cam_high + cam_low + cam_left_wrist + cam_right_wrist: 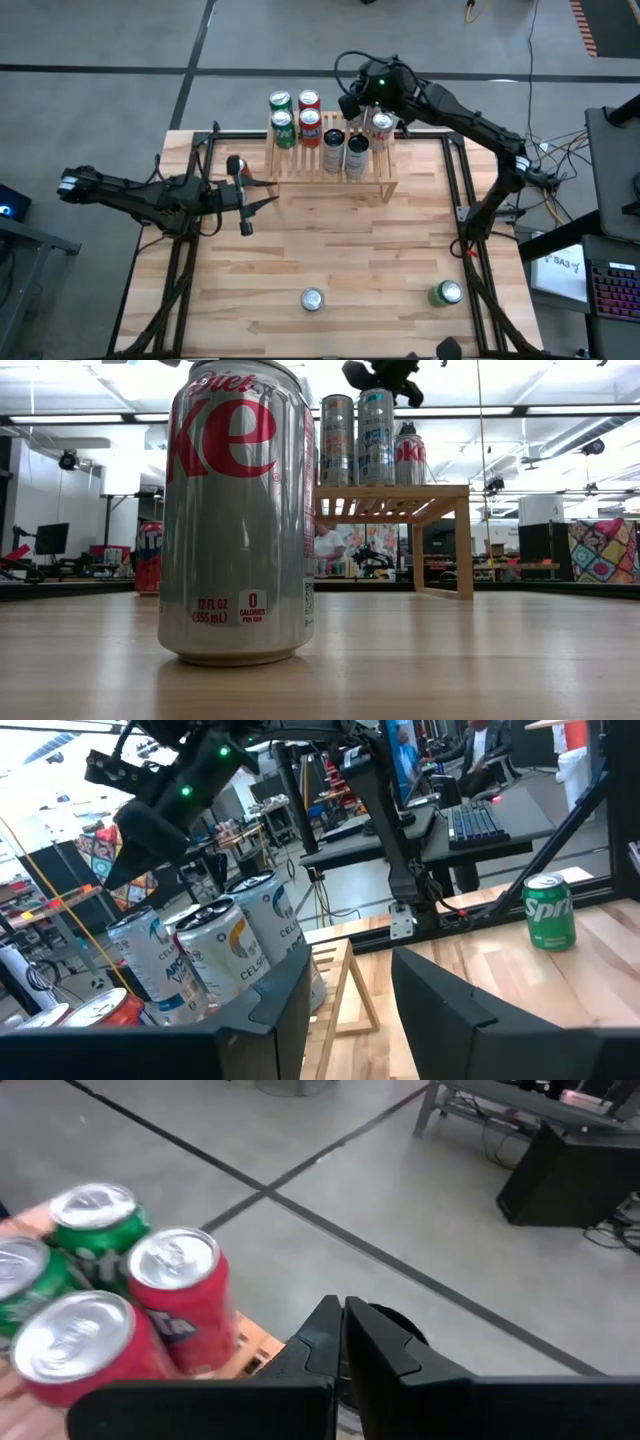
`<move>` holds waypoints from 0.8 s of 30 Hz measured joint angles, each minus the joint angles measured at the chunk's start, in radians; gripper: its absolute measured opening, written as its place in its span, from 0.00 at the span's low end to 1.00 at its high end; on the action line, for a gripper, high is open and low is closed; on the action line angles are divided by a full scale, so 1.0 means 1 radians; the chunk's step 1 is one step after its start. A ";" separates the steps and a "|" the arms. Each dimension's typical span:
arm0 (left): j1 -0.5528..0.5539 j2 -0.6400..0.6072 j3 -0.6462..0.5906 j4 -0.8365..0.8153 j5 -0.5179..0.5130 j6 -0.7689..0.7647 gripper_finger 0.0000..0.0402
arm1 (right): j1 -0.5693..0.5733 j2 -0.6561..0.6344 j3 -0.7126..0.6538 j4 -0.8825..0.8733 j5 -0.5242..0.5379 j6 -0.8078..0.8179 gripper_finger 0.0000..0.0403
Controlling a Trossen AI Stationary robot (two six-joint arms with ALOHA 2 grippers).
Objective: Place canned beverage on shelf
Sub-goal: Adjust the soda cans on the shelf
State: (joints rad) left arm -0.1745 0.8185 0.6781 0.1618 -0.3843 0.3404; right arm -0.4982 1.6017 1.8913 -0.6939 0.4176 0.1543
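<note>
From above, the shelf (330, 165) stood at the table's (330, 260) far edge, its slatted top crowded along the back. Two green cans (282, 118) and two red cans (309, 115) filled its left end, and at least four silver cans (346, 152) stood toward the right. The right gripper (372, 103) hung over that right end, fingers pressed together, gripping nothing. The left gripper (243, 195) lay just beside the shelf's left front corner, jaws partly apart around empty air. The broad near half of the table stayed open, apart from a silver can (313, 299) near the front edge and a green Sprite can (446, 293) toward the front right corner.

At table height, the Diet Coke can (238, 510) filled the foreground; behind it the shelf (395, 500) carried tall cans, with clear space under its slats.

The left wrist camera showed its fingers (280, 1010) parted with nothing between them, the silver cans (215, 955) close by and the Sprite can (548, 912) well apart.

The right wrist camera showed closed fingers (345, 1350) above the shelf's back edge, beside the red cans (175, 1295) and green cans (95, 1220).
</note>
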 joint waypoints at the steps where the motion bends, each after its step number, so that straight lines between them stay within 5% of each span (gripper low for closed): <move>1: 0.000 0.000 0.000 -0.002 0.000 -0.004 0.31 | -0.001 0.005 0.002 -0.006 0.002 -0.003 0.02; 24: 0.000 0.000 0.000 -0.015 0.002 -0.096 0.31 | 0.000 0.019 -0.032 -0.028 0.003 -0.018 0.02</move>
State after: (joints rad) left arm -0.1749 0.8185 0.6781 0.1463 -0.3828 0.2440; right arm -0.4984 1.6211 1.8594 -0.7219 0.4206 0.1359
